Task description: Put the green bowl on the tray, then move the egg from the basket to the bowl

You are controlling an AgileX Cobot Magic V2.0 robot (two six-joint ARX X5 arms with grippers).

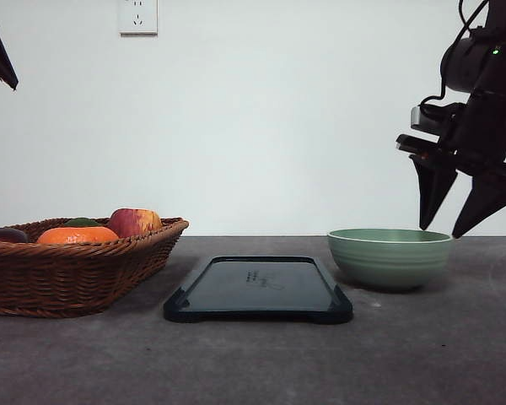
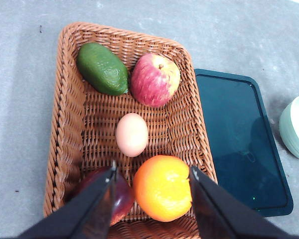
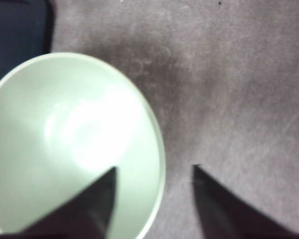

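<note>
**While the bowl sits off the tray, right claw hangs over its rim**

So the bowl (image 1: 390, 256) is on the table (image 1: 253, 363), just to the right of the tray (image 1: 258, 290), not on it. There's a small gap between the two. It's upright and has nothing in it as far as the right wrist view goes.

Right gripper (image 1: 445, 228) is above the bowl's right edge, jaws partly open and holding nothing. From the wrist cam one finger is over the inside of the bowl and the other over the bare table outside, so the rim sits between them. Tips look just above rim height in the front view; can't tell if either touches.

Left gripper (image 2: 152, 172) is up over the basket (image 2: 65, 124), also only partly open, nothing in it. Basket is at the left of the table, beside the tray. Inside: egg (image 2: 132, 134) in the middle, lying alone on the weave, an avocado (image 2: 102, 68) and apple (image 2: 155, 79) at one end, an orange (image 2: 162, 187) and something dark red (image 2: 120, 194) at the end under the fingers.

Tray is flat and bare.
</note>
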